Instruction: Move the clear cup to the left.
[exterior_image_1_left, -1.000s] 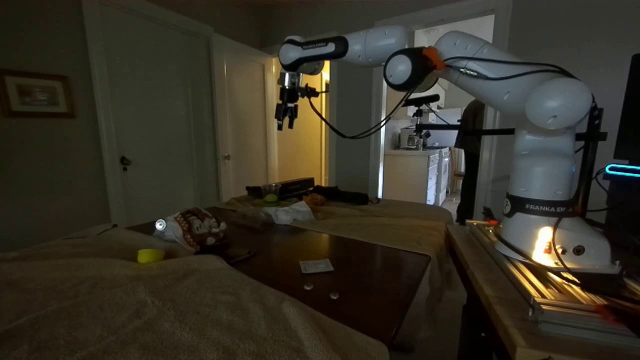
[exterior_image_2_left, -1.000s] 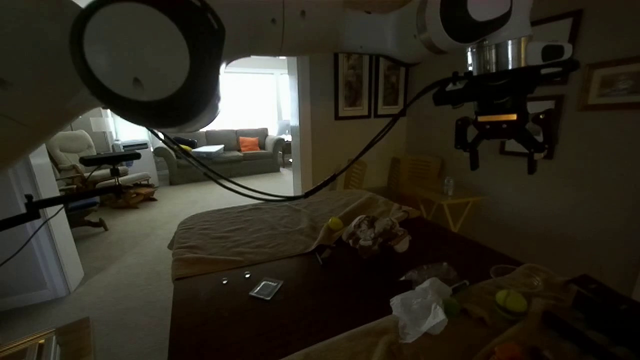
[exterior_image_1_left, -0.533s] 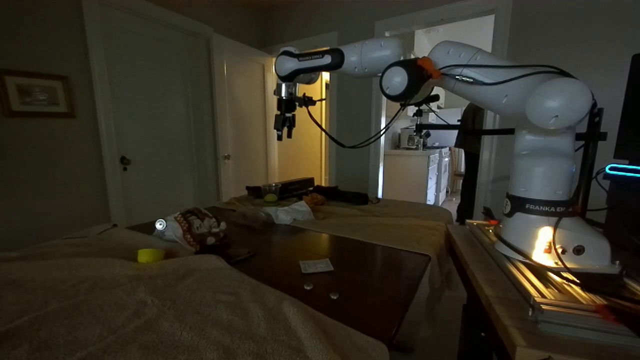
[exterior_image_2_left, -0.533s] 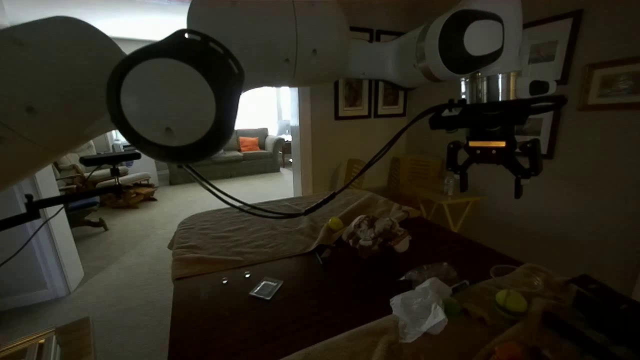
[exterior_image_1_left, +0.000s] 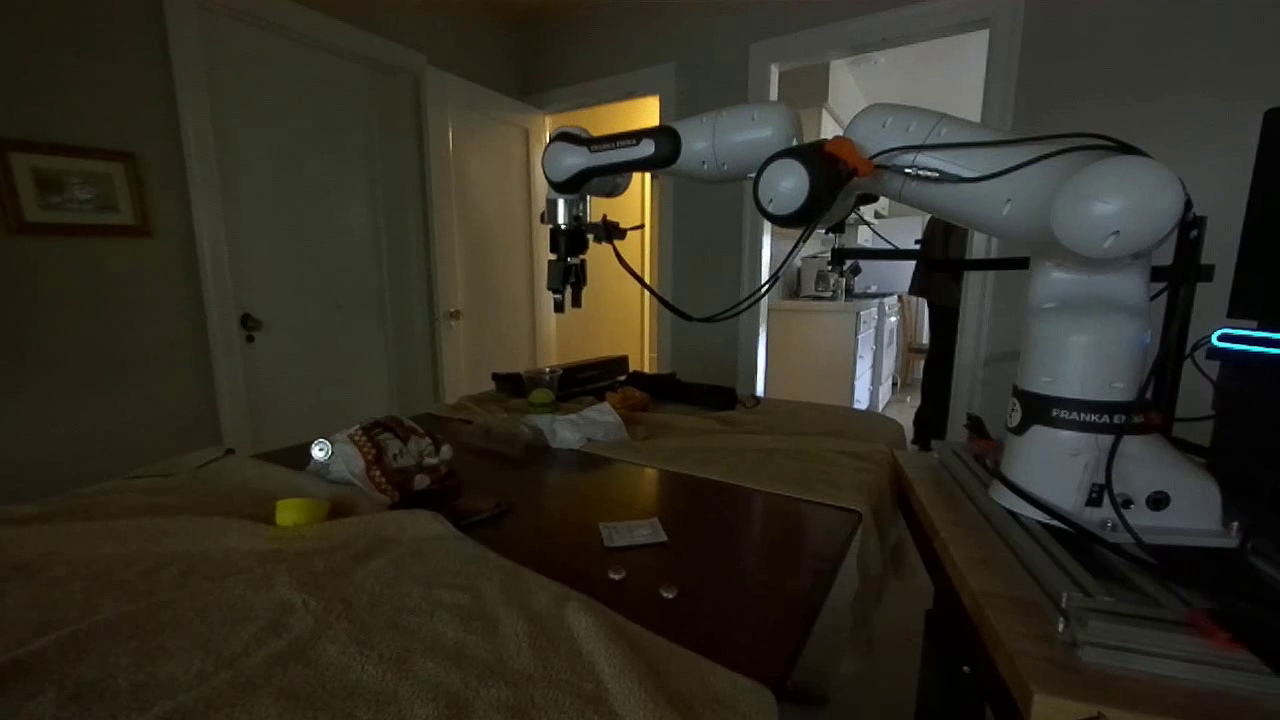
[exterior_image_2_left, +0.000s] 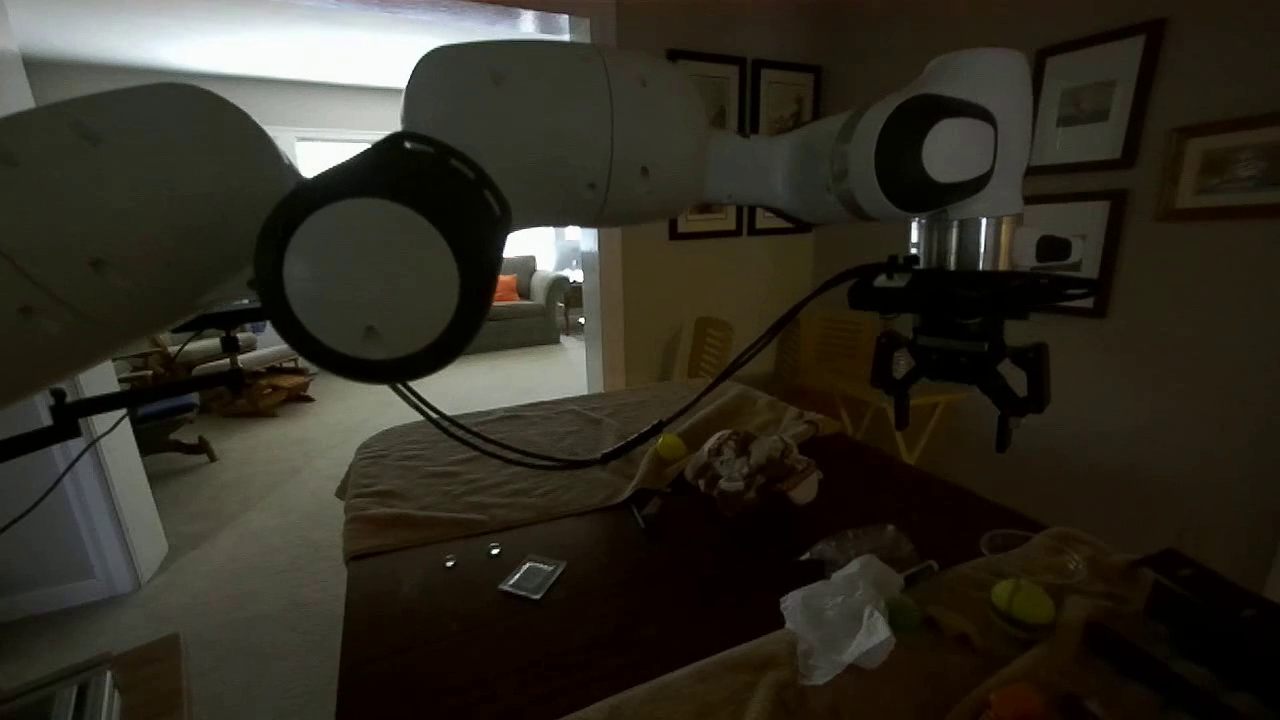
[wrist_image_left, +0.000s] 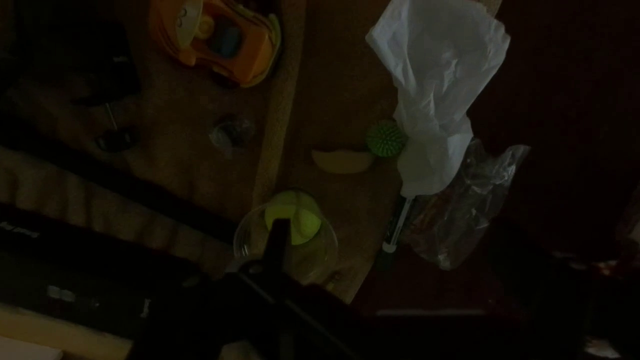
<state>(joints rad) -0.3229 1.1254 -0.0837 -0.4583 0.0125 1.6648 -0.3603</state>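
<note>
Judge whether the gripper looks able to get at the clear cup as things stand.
Probably yes: the gripper hangs open, with nothing visible blocking the way down to the clear cup. A yellow-green ball, inside or beside it (I cannot tell), might interfere.

You have lowered the arm (exterior_image_1_left: 740, 140) and its hand (exterior_image_2_left: 952, 426) in both exterior views, the cable loop (exterior_image_2_left: 612, 455) sinking with them, while the base (exterior_image_1_left: 1140, 472) has gone from warmly lit to dull and the strip (exterior_image_2_left: 958, 348) on the hand from orange to dark.
</note>
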